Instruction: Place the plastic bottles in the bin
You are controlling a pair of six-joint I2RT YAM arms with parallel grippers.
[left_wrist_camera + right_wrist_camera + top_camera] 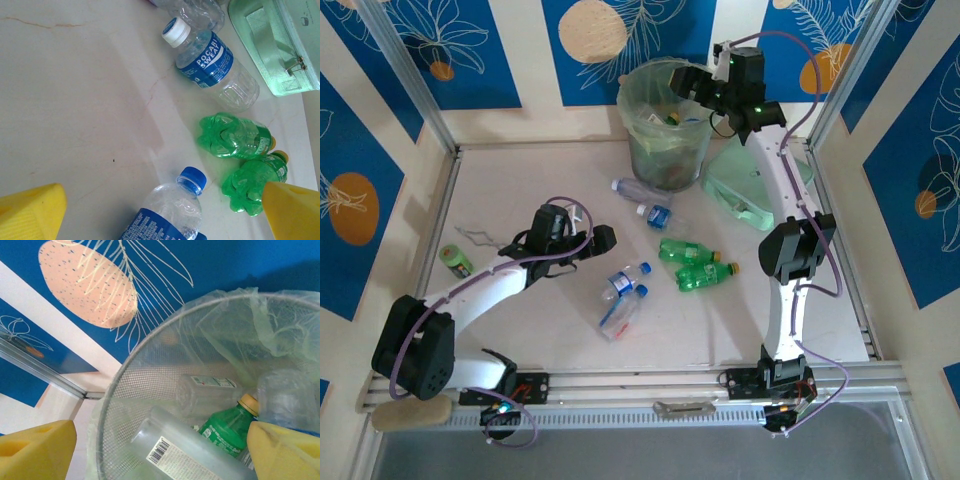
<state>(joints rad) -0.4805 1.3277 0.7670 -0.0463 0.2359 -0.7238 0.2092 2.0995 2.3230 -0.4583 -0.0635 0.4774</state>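
Note:
My right gripper (688,84) hangs open over the bin (650,150), nothing between its yellow fingers (36,450). Below it inside the bin's mesh wall (145,390) lie a green bottle with a yellow cap (226,431) and clear bottles (186,456). My left gripper (602,239) is open low over the table. A clear blue-capped bottle (172,207) lies below and beyond its fingers (31,212), untouched. Further on are two green bottles (235,136) and a blue-labelled bottle (212,67). On the table lie several bottles: clear (632,188), blue-labelled (657,214), green (688,251), blue-capped (625,282).
A flat mint-green lid (752,188) lies to the right of the bin, under the right arm. A small green can and a thin wire piece (475,236) sit at the left of the table. Metal frame posts border the table.

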